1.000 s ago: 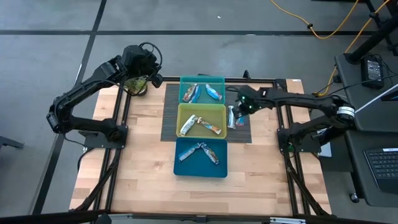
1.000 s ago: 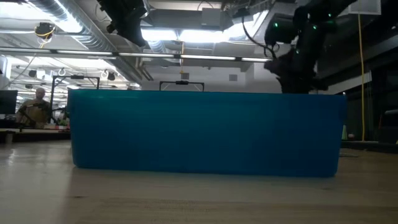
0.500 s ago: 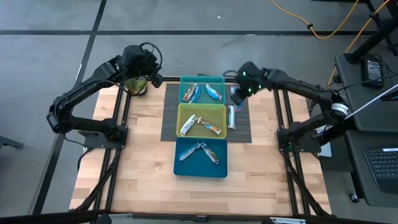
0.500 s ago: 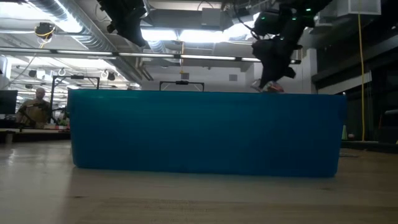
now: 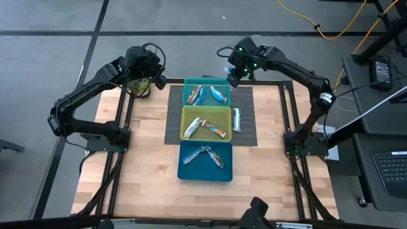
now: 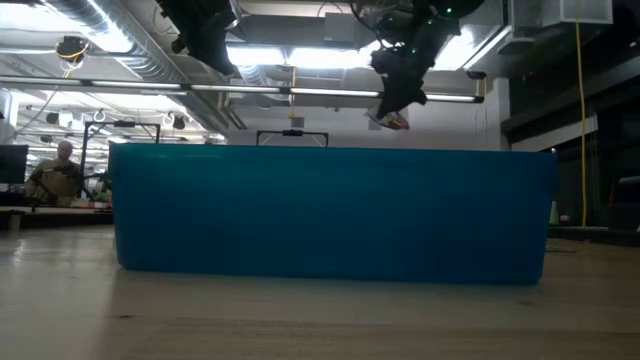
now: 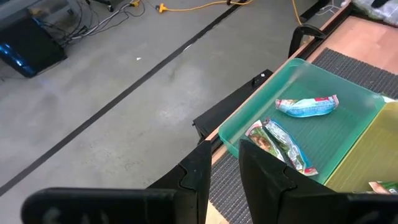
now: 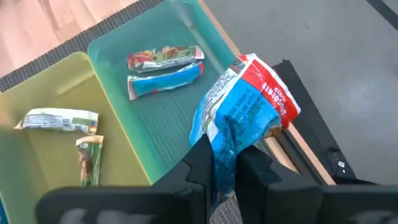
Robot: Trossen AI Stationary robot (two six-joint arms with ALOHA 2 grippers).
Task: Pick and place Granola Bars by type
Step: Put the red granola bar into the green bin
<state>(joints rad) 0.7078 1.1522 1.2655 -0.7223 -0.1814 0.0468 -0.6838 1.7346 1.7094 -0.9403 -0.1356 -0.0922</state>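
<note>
The right gripper (image 5: 231, 75) was clamped on a granola bar (image 8: 245, 109) with a blue, white and red wrapper, and it hung in the air at the far right corner of the teal bin (image 5: 223, 82), just over that bin's rim. From the wrist camera the bar stuck out forward past the fingers, its long axis running on from them, with the red end out over the bin's edge and the dark frame beyond it. The teal bin's floor lay below and to the inner side of the held bar; two bars (image 8: 163, 70) already sat there side by side, and from above a third one (image 5: 218, 95) showed nearer the right wall. I judged that the drop turned on this: the bar had to come inward over the bin before release, or it might land on the rim or outside on the mat. The yellow-green bin (image 5: 191, 115) next along held two or three bars, and the blue bin (image 5: 187, 166) nearest the front held crossed bars (image 5: 208, 155). One loose bar (image 5: 236, 119) lay on the dark mat (image 5: 247, 135) just beside the yellow-green bin's right wall, on the right arm's side and so the easier reach for it. The left gripper (image 5: 150, 79) waited high at the far left corner of the table, its fingers nearly together on nothing.
</note>
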